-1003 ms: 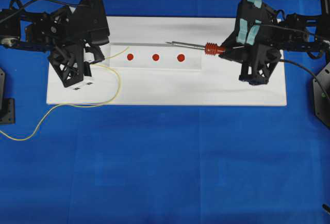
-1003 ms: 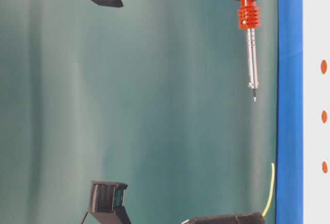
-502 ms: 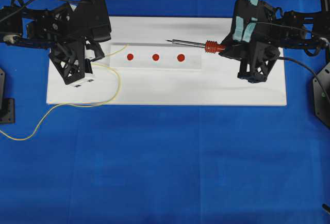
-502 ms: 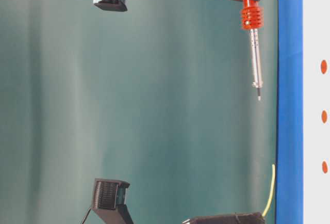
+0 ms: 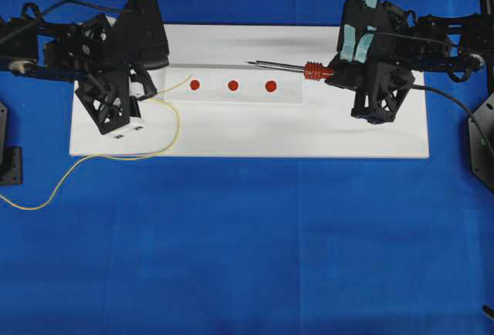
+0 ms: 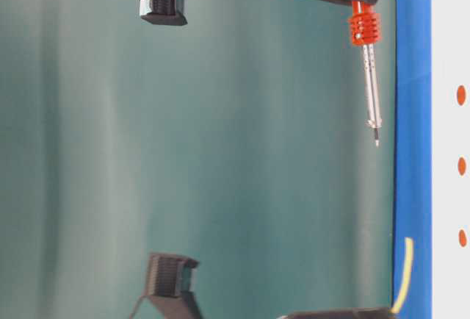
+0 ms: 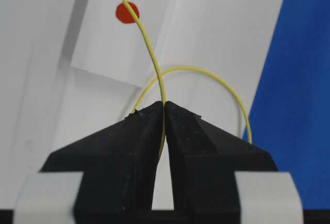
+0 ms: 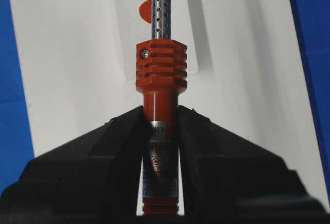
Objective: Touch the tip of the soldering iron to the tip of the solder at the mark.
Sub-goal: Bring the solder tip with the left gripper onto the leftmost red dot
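Overhead exterior view: a wide blue cloth-covered table carries a flat white rectangular board, and on the board lies a smaller white strip bearing three round red marks in a row. The black left gripper hangs over the board's left end, clenched on the solder, a very thin yellow wire. From the jaws a short free end rises toward the leftmost mark, its tip just above that mark; behind the jaws the wire loops across the board and trails off onto the cloth at the lower left. In the left wrist view the closed fingers pinch the wire, and its cut end lines up with the red mark's upper edge. The black right gripper, with pale blue tape on its housing, grasps the soldering iron, a slim tool with a perforated silver shaft and a red ribbed collar, by the handle just behind the collar. The shaft points left above the strip's far edge, its tip well apart from the solder's tip. In the table-level view the iron hovers above the surface.
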You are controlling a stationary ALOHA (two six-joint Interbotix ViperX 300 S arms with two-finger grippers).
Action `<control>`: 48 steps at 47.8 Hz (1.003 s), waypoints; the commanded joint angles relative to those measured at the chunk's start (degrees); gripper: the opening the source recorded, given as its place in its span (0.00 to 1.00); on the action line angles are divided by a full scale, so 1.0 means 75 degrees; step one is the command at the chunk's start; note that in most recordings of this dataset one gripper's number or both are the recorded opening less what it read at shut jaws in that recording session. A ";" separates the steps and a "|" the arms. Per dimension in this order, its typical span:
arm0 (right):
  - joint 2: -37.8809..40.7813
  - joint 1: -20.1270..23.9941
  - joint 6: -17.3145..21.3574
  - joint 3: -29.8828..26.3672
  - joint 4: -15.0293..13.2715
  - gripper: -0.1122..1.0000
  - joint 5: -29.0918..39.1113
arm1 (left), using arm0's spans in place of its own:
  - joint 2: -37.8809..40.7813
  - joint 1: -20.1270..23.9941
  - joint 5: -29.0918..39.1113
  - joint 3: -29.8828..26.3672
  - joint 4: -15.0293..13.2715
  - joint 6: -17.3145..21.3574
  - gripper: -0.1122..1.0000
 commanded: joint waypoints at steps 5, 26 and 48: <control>-0.0047 -0.0023 0.0000 -0.0211 -0.0012 0.16 -0.0023 | 0.0387 -0.0047 -0.0270 -0.0023 0.0012 -0.0082 0.12; -0.0047 -0.0023 0.0000 -0.0223 -0.0012 0.16 -0.0023 | 0.0738 -0.0105 -0.0551 0.0059 0.0012 -0.0129 0.12; -0.0047 -0.0023 0.0012 -0.0211 -0.0012 0.16 -0.0012 | 0.0773 -0.0105 -0.0645 0.0082 0.0012 -0.0129 0.12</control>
